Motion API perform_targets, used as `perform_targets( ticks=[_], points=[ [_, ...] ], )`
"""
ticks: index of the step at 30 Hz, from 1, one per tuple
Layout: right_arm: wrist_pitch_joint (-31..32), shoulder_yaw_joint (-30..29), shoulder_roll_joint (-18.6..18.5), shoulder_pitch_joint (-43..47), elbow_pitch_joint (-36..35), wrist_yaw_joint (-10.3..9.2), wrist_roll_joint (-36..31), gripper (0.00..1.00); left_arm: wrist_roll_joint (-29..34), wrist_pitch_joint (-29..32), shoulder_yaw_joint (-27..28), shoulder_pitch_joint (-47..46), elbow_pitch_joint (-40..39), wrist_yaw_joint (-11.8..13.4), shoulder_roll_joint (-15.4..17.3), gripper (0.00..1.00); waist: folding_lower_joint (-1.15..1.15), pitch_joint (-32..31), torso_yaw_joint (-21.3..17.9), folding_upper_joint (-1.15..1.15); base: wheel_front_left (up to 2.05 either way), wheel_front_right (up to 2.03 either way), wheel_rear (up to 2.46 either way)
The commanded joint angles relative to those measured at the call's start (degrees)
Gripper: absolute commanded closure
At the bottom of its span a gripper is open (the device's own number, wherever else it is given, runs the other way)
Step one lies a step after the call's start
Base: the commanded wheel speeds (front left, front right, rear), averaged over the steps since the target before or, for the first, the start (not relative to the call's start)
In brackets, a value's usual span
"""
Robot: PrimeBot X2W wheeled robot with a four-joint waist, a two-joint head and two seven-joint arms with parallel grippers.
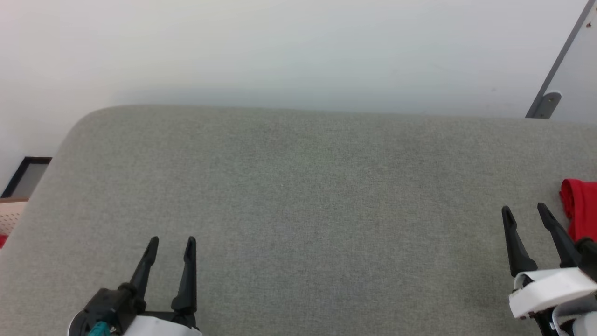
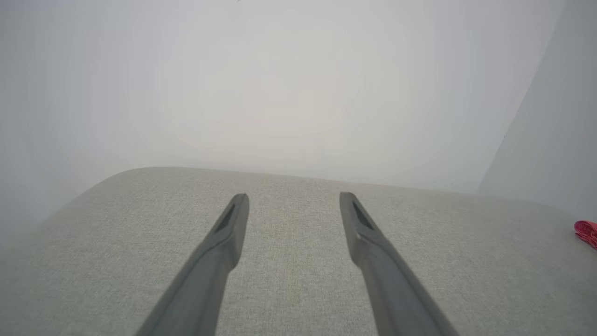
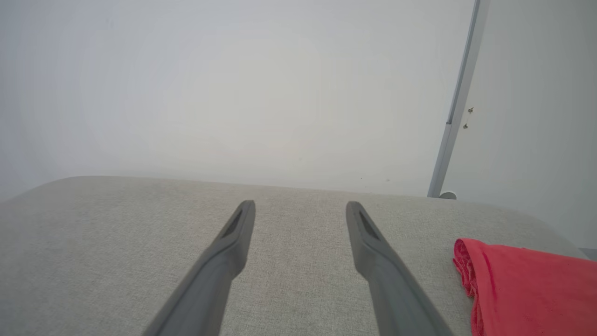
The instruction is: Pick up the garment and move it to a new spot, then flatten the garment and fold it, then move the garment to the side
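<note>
The garment (image 1: 582,210) lies just right of the spread right fingers (image 1: 515,242).

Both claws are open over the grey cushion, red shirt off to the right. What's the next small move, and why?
Probably slide the right claw rightward toward the garment: it lies beside that claw near the cushion's right edge, untouched, and the claw is open and empty.
</note>
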Motion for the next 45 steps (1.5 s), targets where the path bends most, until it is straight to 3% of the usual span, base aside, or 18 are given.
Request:
perform_targets(
  ticks=[1,8,23,45],
  points=[
    [-0.2,-0.9,0.3,1.9,-1.8,-0.1,-0.9,0.0,-0.1,0.0,-0.1,0.9,-0.5,-0.1,0.1,0.0,0.0,-0.8,0.5,0.0,0.0,0.0,0.0],
    [-0.2,-3.4,1.2,7.0,-7.1,-0.1,-2.2,0.0,-0.6,0.0,-0.7,3.2,-1.7,-0.1,1.0,0.0,0.0,-1.6,0.6,0.0,0.0,0.0,0.0],
    [1.2,-8.3,3.4,13.6,-15.6,-0.1,-3.2,0.0,-0.6,0.0,0.7,7.5,-5.3,-0.1,-0.3,0.0,0.0,-1.8,1.2,0.0,0.0,0.0,0.0],
    [2.6,-8.7,5.6,15.2,-20.1,-0.1,-2.9,0.0,-1.1,0.0,0.5,6.9,-7.4,-0.1,0.4,0.0,0.0,-0.3,1.2,0.0,0.0,0.0,0.0]
  ],
)
